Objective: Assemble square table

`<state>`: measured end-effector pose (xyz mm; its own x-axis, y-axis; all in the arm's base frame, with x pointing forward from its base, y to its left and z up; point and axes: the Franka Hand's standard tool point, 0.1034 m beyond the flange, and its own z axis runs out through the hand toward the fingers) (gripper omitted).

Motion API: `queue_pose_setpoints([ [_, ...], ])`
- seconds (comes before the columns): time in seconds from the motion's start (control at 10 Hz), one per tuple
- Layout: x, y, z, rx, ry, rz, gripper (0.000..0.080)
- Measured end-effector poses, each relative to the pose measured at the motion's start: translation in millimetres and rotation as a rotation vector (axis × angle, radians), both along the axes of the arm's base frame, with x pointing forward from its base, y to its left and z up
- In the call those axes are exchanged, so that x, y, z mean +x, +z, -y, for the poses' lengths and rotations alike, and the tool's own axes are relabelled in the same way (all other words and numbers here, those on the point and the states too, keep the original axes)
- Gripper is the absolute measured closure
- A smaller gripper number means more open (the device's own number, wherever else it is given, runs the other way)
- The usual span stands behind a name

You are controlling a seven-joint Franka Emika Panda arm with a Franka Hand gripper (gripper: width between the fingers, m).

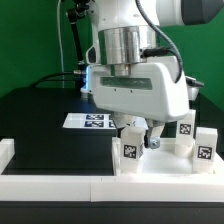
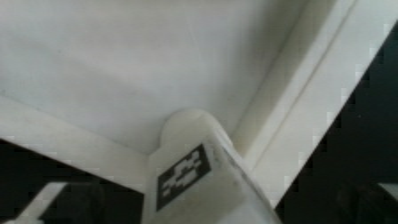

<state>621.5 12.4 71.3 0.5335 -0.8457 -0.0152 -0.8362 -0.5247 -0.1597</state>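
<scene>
The square slab (image 1: 160,166) lies hollow face up at the front of the exterior view, and its rim (image 2: 285,90) and inner face show in the wrist view. My gripper (image 1: 141,141) hangs low over its left part, shut on a white tagged leg (image 1: 130,151). In the wrist view this leg (image 2: 199,165) runs up through my gripper (image 2: 206,202), its far end at the slab's rimmed corner. One of my fingers shows to the right of the leg. Two more tagged legs (image 1: 185,129) (image 1: 205,148) stand at the slab's right side.
The marker board (image 1: 92,121) lies on the black worktop behind the gripper. A low white wall (image 1: 10,152) edges the worktop at the exterior view's left and front. A green backdrop and cables stand behind the arm.
</scene>
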Motion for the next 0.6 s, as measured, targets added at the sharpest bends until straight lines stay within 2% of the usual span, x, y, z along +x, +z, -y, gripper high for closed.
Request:
queue_pose_setpoints([
  [0.1,2.5,1.6,0.9,-0.062,0.216,0.007,0.0150],
  [0.2,6.5,2.7,1.9,-0.105,0.405,0.024,0.0150],
  [0.4,5.7,1.8,2.6,-0.104,0.395,0.021,0.0150],
  [0.5,5.6,1.7,2.6,-0.101,0.369,0.019,0.0290],
  [0.6,5.6,1.7,2.5,-0.098,0.349,0.018,0.0290],
])
